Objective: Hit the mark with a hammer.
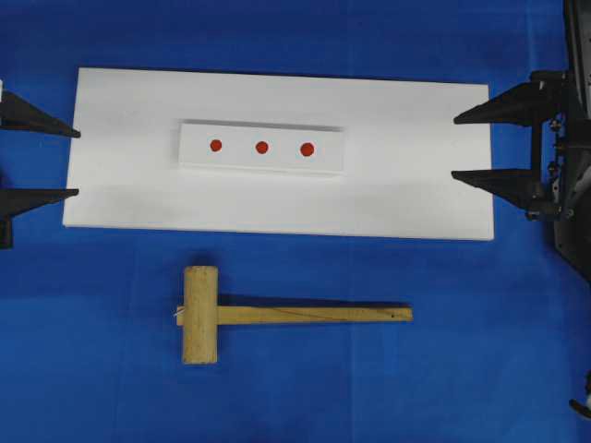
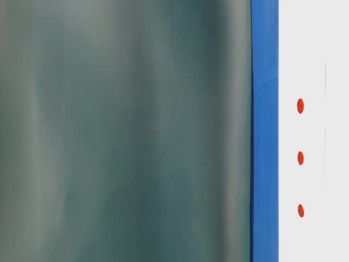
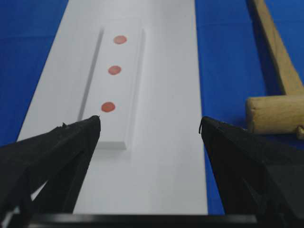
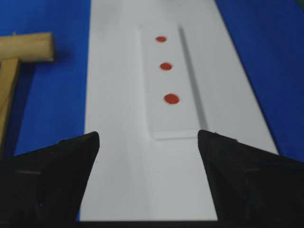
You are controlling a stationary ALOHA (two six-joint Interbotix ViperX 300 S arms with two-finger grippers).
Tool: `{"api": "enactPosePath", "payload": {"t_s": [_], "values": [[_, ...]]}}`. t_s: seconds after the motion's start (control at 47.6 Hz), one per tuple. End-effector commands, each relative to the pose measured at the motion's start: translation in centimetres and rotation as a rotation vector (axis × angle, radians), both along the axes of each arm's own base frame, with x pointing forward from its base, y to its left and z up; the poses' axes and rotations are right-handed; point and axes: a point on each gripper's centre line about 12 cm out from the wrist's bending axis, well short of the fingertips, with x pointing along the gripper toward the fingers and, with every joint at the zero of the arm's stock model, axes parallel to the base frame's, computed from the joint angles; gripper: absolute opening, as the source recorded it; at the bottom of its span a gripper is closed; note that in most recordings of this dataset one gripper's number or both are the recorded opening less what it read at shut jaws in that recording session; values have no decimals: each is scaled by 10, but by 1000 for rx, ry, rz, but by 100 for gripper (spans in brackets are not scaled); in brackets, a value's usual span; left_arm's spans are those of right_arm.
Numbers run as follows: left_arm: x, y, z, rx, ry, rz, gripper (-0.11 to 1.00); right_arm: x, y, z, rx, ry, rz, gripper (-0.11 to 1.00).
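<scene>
Hammer (image 1: pixel 277 315) flat on cloth (image 1: pixel 92 369), claws clear.

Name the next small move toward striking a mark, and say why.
Probably bring the right gripper over the hammer handle: it lies untouched on the blue cloth, handle end toward that side, and both grippers are open and empty at the white board ends.

hammer (image 1: pixel 200 314): light wood, matt | board (image 1: pixel 120 185): white, smooth | table cover (image 1: pixel 92 369): blue, matt
</scene>
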Motion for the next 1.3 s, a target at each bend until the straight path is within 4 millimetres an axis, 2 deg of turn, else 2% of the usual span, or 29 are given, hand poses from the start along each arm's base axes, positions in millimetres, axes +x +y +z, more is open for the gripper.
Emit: {"api": "enactPosePath", "payload": {"t_s": [0.0, 0.084, 1.282], "values": [[2, 1, 3, -2, -9, 4, 84, 3, 3, 1, -3, 5, 18, 70], [2, 1, 3, -4, -10, 6, 84, 3, 4, 1, -18, 7, 19, 67], [2, 1, 3, -2, -9, 5, 84, 1, 0, 4, -68, 2, -17, 67]]}}
